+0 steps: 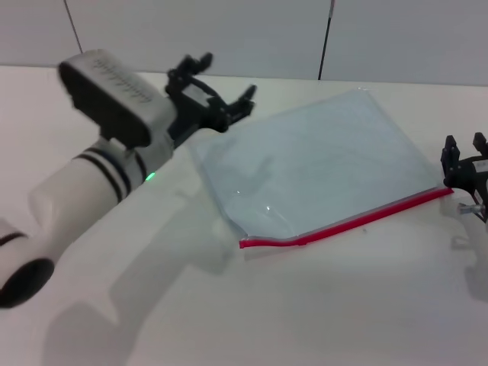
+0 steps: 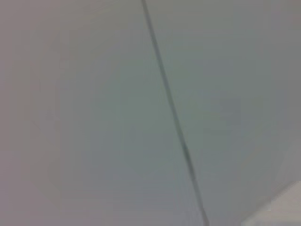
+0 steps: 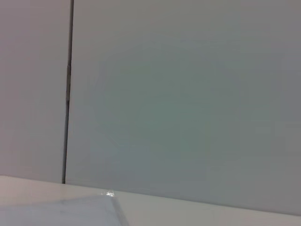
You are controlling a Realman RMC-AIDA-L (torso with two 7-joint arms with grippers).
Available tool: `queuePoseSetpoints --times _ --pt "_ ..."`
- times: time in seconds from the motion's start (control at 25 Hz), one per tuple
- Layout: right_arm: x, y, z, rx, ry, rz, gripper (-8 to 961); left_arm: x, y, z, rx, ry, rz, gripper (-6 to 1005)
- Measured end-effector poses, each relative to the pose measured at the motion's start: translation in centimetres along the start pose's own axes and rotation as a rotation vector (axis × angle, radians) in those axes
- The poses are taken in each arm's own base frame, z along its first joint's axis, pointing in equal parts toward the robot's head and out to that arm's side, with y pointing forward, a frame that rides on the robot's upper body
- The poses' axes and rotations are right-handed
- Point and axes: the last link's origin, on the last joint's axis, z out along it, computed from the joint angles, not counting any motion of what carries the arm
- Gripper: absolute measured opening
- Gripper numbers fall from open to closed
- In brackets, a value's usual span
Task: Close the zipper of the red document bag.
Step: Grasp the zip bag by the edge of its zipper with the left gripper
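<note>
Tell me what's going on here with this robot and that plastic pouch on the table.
A two-armed robot is working on the red document bag, which lies flat on the white table. Its right hand is at the far-right end of the zipper, the red strip along the bag's near edge. Its left hand, fingers spread open, hovers by the bag's far-left corner without holding it. The near-left part of the bag bulges upward there.

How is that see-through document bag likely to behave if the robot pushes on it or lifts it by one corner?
The red document bag would probably flop: it is thin, and its near corner already buckles where the zipper bends. Lying flat and glossy on the smooth table, it may slide rather than stay put. It looks empty, so likely very light.
</note>
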Motion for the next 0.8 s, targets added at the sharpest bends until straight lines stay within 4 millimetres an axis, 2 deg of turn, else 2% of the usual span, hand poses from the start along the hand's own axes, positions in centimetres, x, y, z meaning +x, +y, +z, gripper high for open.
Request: queuePoseSetpoints --times 0.4,0.8 --pt "0.1 -0.1 0.1 0.001 0.014 0.003 424 2.7 1.9 0.8 -0.146 -0.273 0.111 842" --pt "-0.3 -2.5 -0.6 0.137 -0.049 0.083 424 4.5 3.7 -0.1 -0.227 -0.372 0.243 838"
